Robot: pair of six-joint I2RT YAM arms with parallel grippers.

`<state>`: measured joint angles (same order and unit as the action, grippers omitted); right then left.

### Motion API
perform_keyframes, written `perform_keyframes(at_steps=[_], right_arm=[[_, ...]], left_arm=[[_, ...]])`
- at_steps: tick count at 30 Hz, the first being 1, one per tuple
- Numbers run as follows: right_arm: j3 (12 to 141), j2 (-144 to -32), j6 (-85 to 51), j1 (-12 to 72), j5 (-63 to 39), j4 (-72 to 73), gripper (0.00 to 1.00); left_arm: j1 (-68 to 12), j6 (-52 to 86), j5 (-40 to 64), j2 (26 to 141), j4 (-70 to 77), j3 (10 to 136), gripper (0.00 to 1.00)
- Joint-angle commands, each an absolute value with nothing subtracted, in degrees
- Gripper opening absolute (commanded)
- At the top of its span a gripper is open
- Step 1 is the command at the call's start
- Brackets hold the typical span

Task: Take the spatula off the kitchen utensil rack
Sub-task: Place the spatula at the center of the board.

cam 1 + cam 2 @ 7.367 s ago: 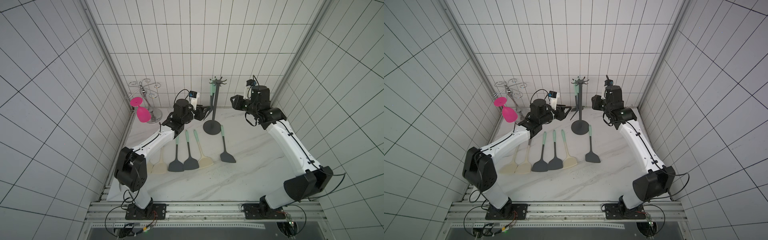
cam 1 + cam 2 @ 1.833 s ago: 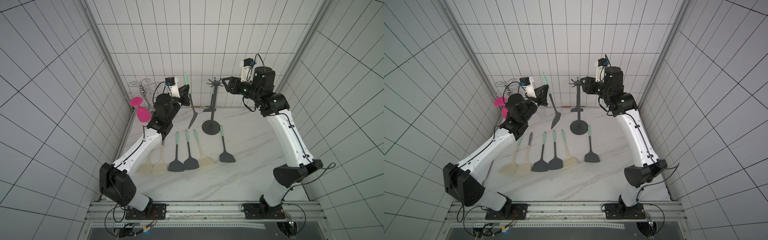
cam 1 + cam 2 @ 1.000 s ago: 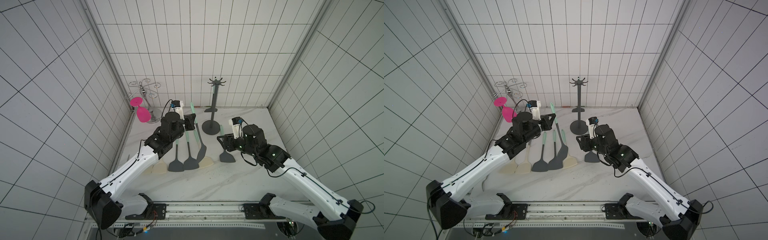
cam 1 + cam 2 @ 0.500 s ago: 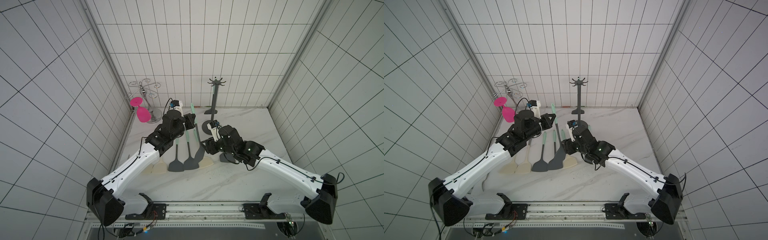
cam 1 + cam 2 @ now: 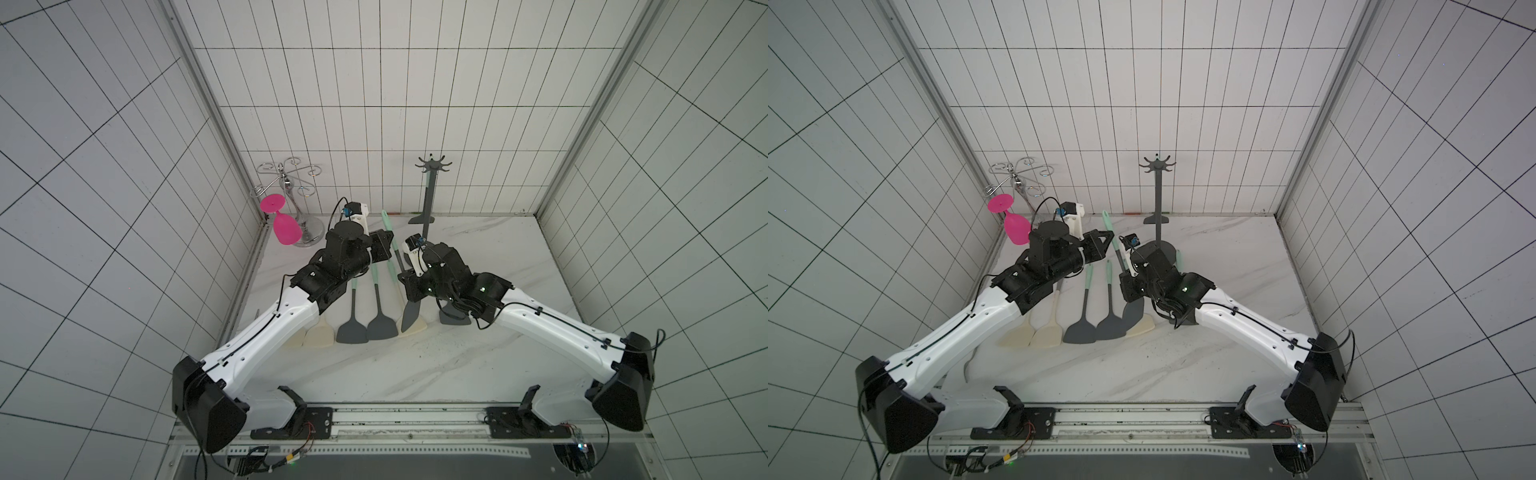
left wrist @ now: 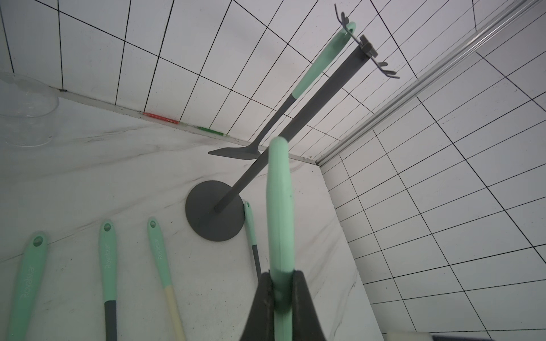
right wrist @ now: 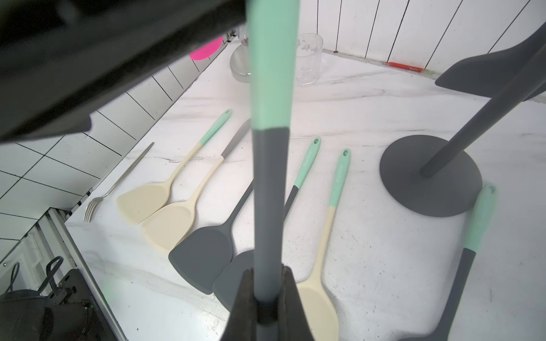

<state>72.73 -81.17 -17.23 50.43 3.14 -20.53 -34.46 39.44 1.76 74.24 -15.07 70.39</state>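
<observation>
My left gripper (image 6: 280, 280) clamped the spatula (image 5: 411, 318) by its mint handle; my right gripper (image 7: 267, 283) pinched the grey shaft (blade cut off in wrist views). It hung clear of the kitchen utensil rack (image 5: 428, 195), well above the table (image 5: 478, 361).

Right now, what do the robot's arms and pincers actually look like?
The left arm and right arm have smooth white shells between chunky black joints, with a thin black cable clipped along each. A small white camera box sits at each wrist. The left gripper and right gripper have dark wedge-shaped fingers.
</observation>
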Motion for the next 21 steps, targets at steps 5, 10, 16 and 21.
perform_keyframes(at_steps=[5, 10, 16, 21], right_arm=[[72.41, -75.82, -13.11, 45.38, -0.96, -23.28, 0.00], [71.02, -74.92, -11.77, 37.16, -23.22, -22.68, 0.00], [69.70, -77.63, -14.92, 31.91, -50.84, -17.52, 0.00], [67.20, -78.71, -21.40, 31.73, -59.88, -8.34, 0.00]], left_arm=[[-26.21, 34.80, 20.53, 68.54, -9.10, 66.21, 0.03], [-17.65, 37.01, 47.53, 67.44, 9.31, 59.04, 0.76], [-15.33, 40.67, 62.60, 71.58, 17.12, 58.95, 0.82], [-16.15, 41.13, 63.94, 75.60, 19.59, 60.36, 0.81]])
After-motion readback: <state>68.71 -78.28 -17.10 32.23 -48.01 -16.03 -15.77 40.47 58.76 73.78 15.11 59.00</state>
